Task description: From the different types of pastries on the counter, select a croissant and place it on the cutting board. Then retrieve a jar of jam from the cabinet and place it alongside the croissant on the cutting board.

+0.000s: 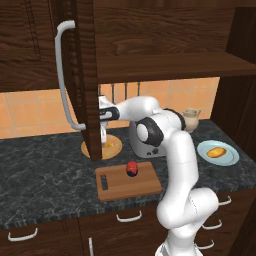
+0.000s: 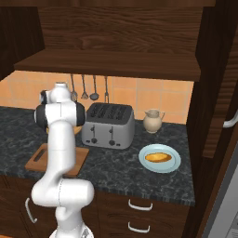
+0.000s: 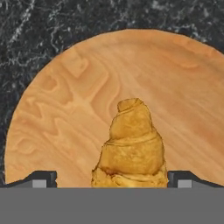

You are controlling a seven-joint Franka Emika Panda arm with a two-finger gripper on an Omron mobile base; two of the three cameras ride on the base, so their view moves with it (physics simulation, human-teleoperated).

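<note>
One croissant point(image 3: 131, 146) lies on the round wooden dish point(image 3: 65, 113), its tapered end pointing up in the hand view and its wide end down at the bottom edge, right between the two dark fingers point(image 3: 43, 179). The fingers stand wide apart, one on each side of the pastry; whether they touch it cannot be told. From the left base view the gripper point(image 1: 103, 134) hangs down over that dish point(image 1: 114, 148), partly hidden behind the open door of the cabinet point(image 1: 82, 75), whose pale grey bar handle point(image 1: 63, 75) curves down its edge.

The cutting board point(image 1: 142, 184) lies on the dark marbled table point(image 1: 40, 170) just in front of the dish, with its slot handle at the left short end. The red and black jar of jam point(image 1: 132, 169) lies on the board near the back edge. In the right base view the board point(image 2: 37, 160) shows partly behind the white arm.

Behind the board stands a grey toaster point(image 2: 108, 124), and to its right a beige jug point(image 2: 153, 121). A pale blue plate point(image 2: 173, 163) near the jug carries a rounder orange-golden pastry point(image 2: 158, 157), well apart from the dish. Several utensils point(image 2: 94, 88) hang on the tiled wall above the toaster.
</note>
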